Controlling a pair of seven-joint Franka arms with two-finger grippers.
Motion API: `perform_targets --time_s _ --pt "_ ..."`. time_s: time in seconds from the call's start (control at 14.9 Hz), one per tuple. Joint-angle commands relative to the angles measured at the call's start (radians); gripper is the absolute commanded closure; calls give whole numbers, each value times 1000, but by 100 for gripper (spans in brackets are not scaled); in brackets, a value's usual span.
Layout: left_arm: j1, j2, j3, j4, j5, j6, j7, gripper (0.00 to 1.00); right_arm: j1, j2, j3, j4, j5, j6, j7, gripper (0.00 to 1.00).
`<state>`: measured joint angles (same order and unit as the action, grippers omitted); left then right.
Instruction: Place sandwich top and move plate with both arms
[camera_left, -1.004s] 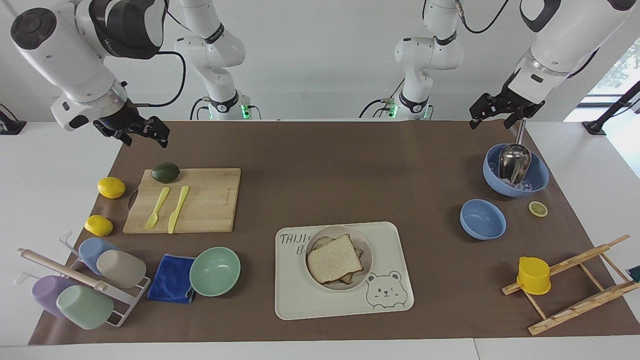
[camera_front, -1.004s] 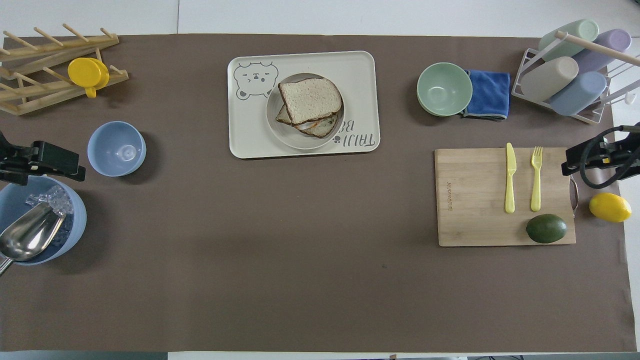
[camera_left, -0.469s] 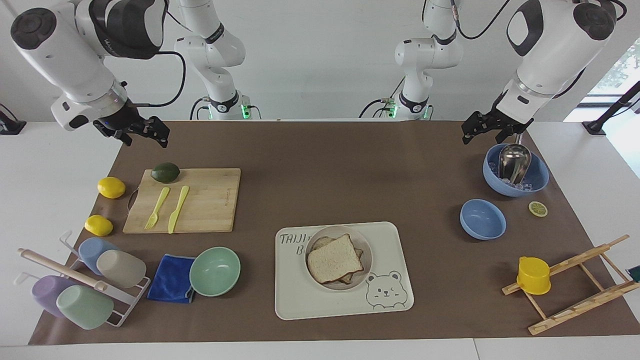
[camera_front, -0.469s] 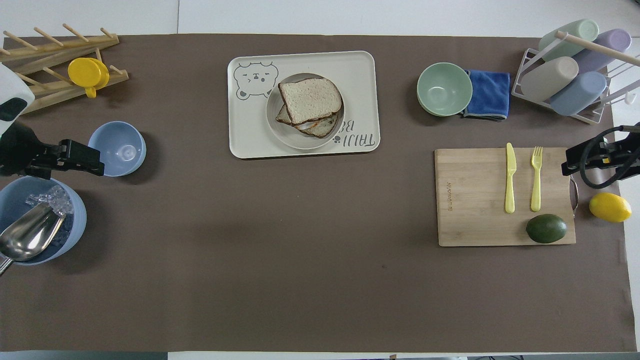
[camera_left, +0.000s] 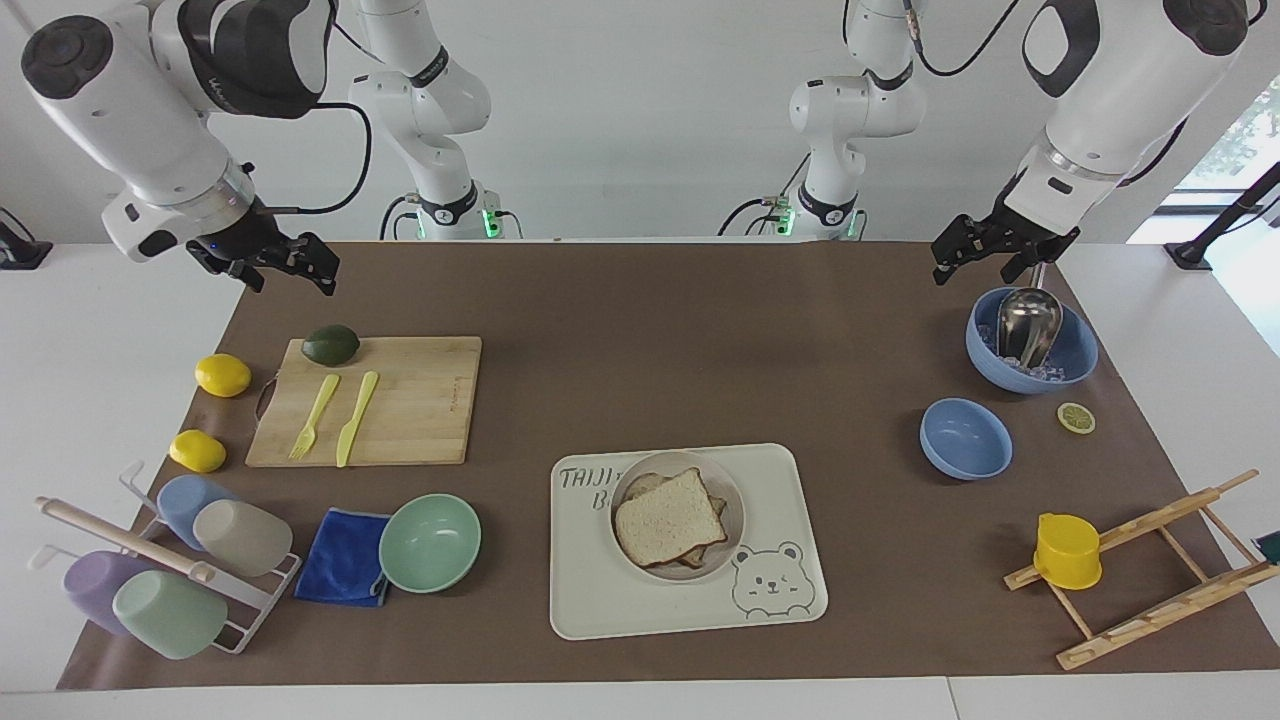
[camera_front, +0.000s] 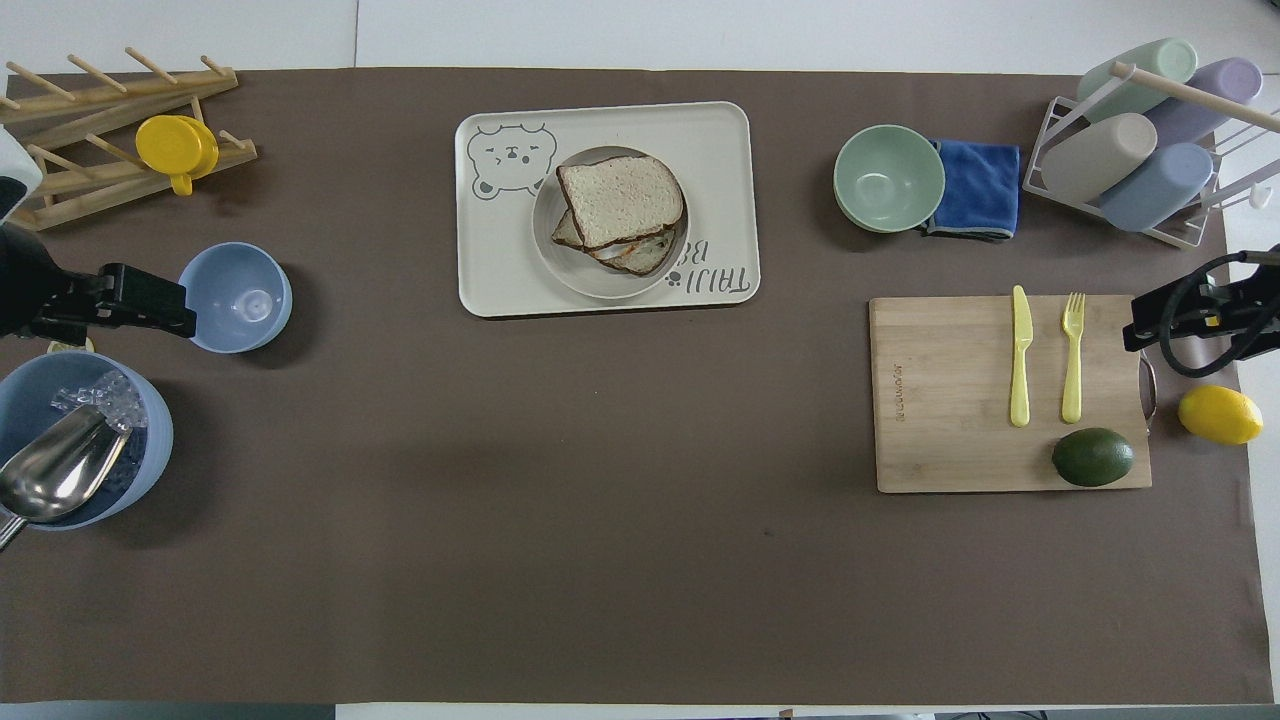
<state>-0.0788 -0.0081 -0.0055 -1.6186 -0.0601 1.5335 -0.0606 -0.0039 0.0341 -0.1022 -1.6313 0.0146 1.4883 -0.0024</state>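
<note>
The sandwich top (camera_left: 668, 517) (camera_front: 620, 200), a pale speckled slice with a brown crust, lies on top of darker slices on the round off-white plate (camera_left: 733, 497) (camera_front: 548, 255). The plate sits on the cream bear tray (camera_left: 780, 600) (camera_front: 720, 140). My left gripper (camera_left: 972, 270) (camera_front: 165, 310) hangs open and empty over the mat, beside the ice bowl. My right gripper (camera_left: 293, 278) (camera_front: 1140, 322) hangs open and empty over the mat's edge, near the cutting board. Both are well away from the plate.
At the left arm's end are a blue bowl (camera_left: 1030, 350) with ice and a metal scoop, a smaller blue bowl (camera_left: 965, 438), a lemon slice (camera_left: 1076, 417) and a wooden rack (camera_left: 1150, 575) with a yellow cup. At the right arm's end are a cutting board (camera_left: 410, 400), a mint bowl (camera_left: 430, 542), a blue cloth, a cup rack and lemons.
The left gripper swung a little toward the table's middle and lower, then eased back slightly. The right arm, sandwich and plate have not moved.
</note>
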Motion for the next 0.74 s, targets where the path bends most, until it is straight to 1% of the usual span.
perform_targets --time_s 0.0,0.13,0.27,0.67 --pt "-7 10 7 22 20 -24 7 0 -2 -20 6 -19 4 -8 13 0" --pt "-7 10 2 35 43 -38 7 0 -2 -20 6 -19 4 -8 13 0" --pt "-6 8 1 46 42 -47 7 0 -4 -20 6 -19 4 -8 13 0" --pt "-6 -1 -2 31 40 -27 -2 0 -4 -20 6 -19 4 -8 13 0"
